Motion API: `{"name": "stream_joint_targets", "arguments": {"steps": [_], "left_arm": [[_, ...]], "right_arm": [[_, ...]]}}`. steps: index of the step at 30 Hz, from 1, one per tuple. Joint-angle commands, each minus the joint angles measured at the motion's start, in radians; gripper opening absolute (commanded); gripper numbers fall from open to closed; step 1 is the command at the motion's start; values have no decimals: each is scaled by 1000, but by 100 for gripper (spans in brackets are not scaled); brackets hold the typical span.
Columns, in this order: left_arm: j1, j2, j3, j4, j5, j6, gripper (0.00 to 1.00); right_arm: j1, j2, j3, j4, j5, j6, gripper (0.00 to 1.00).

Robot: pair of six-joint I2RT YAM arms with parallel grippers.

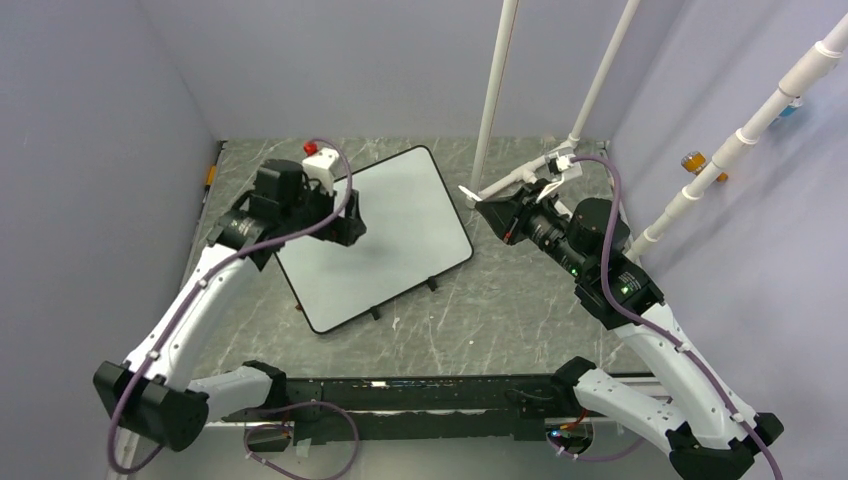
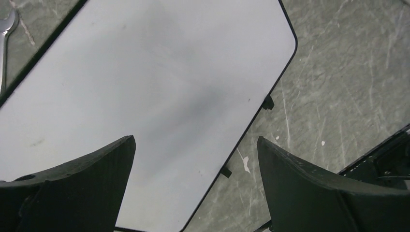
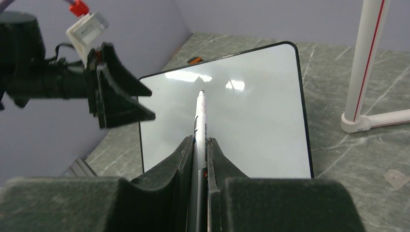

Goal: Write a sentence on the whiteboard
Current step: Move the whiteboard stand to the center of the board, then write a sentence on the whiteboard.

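Observation:
The whiteboard [image 1: 390, 240] lies tilted on the grey table, white with a thin dark rim and small black feet [image 2: 267, 102]. Its face shows no sentence in any view, only faint smudges [image 2: 145, 72]. My left gripper [image 1: 350, 218] hovers open and empty over the board's left part; in the left wrist view [image 2: 196, 147] its jaws stand wide apart above the board's edge. My right gripper [image 1: 497, 217] is just right of the board, shut on a white marker [image 3: 200, 121]. The marker's tip points out over the whiteboard [image 3: 251, 116] and is held above it.
White PVC pipes [image 1: 495, 100] rise at the back right, with a base fitting [image 3: 360, 121] on the table near the board's far corner. A small clear piece [image 3: 396, 178] lies on the table at right. A metal wrench [image 2: 6, 38] lies beside the board. Purple walls close in.

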Motion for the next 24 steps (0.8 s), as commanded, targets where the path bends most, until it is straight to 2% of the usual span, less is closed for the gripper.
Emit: {"name": "stream_joint_targets", "arguments": {"steps": [1, 5, 10, 11, 14, 17, 21, 24], "left_arm": [[163, 67, 93, 67, 321, 79, 99], [239, 169, 227, 22, 405, 124, 97], [340, 352, 429, -88, 524, 208, 81], [361, 383, 452, -99, 556, 215, 81], [433, 479, 486, -101, 716, 225, 83], [495, 576, 521, -126, 837, 240, 79], [517, 655, 556, -173, 887, 273, 75], [516, 656, 526, -150, 841, 277, 75]], "right_arm": [[-3, -1, 37, -7, -17, 4, 0], [-2, 5, 43, -14, -21, 5, 0], [-2, 18, 35, 5, -36, 19, 0], [-2, 21, 31, 12, -40, 24, 0], [-2, 32, 23, 28, -51, 33, 0], [-3, 44, 29, 30, -62, 36, 0], [-2, 51, 37, 19, -59, 27, 0], [-2, 61, 38, 20, -57, 27, 0]]}}
